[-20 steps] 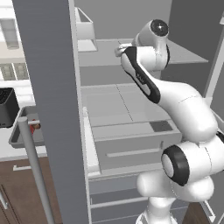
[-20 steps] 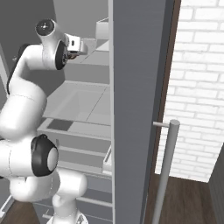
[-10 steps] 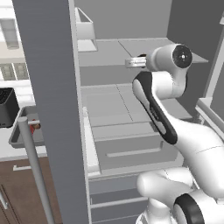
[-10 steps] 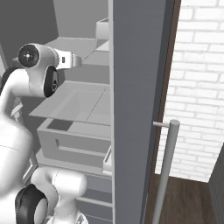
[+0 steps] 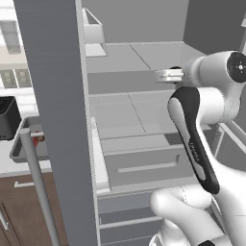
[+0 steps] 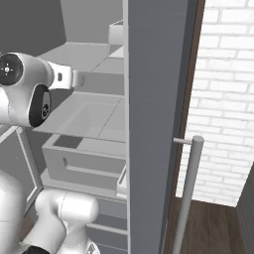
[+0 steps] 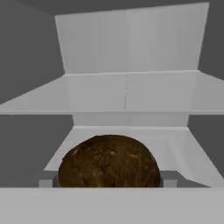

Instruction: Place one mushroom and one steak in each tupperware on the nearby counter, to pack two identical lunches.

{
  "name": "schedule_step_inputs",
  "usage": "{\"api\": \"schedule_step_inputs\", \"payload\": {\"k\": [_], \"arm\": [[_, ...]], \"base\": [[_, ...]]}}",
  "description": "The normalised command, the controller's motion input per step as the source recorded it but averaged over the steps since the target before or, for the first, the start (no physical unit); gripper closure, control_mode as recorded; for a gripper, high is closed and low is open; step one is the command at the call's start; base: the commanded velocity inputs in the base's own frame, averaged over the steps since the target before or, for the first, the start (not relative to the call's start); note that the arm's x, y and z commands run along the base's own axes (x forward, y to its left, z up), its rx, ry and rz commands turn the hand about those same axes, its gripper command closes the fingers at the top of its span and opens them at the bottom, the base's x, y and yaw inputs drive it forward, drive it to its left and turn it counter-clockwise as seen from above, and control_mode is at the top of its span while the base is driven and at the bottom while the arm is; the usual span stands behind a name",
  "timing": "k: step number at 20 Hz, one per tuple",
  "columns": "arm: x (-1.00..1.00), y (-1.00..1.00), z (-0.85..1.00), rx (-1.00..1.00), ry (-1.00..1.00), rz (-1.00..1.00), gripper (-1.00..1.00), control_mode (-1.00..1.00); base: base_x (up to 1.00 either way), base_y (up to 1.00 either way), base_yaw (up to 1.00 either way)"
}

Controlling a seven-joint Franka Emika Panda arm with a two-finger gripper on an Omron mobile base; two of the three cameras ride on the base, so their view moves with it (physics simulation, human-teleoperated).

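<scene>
Brown mushroom (image 7: 108, 161) is sitting between my pincer (image 7: 108, 183) tips, which are gripping it, inside the fridge.

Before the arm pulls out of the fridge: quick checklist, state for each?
1. Mushroom between the gripper fingers: ok, in the hand view it sits right at the fingertips, one grey tip on each side.
2. Grip firm: cannot tell, contact at the pads is hidden by the mushroom.
3. Fridge door open: ok, it stands wide to the arm's left.
4. Path back clear of the shelves: ok, the wrist is near the front edge of a shelf with open space behind it.
5. Tupperware on the counter: ok, one grey tray shows beyond the door, something red inside.
6. Second tupperware: cannot tell.
</scene>
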Motion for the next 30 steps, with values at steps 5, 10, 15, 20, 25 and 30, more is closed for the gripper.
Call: {"api": "schedule_step_inputs", "payload": {"k": [5,10,15,20,25,30], "arm": [[-1.00,-0.02,-0.72,-0.05,0.22,0.00,1.00,-1.00],[-0.99,-0.04,-0.49,-0.01,0.12,0.00,1.00,-1.00],[-0.97,-0.12,-0.36,0.00,0.06,0.00,1.00,-1.00],[-0.78,-0.03,-0.30,0.00,0.07,0.00,1.00,1.00],[0.00,0.00,0.00,0.00,0.00,0.00,1.00,1.00],[0.00,0.00,0.00,0.00,0.00,0.00,1.00,1.00]], "base": [[0.00,0.00,0.00],[0.00,0.00,0.00],[0.00,0.00,0.00],[-0.20,0.00,0.00],[-1.00,0.00,0.01],[-0.94,0.32,0.20]]}}
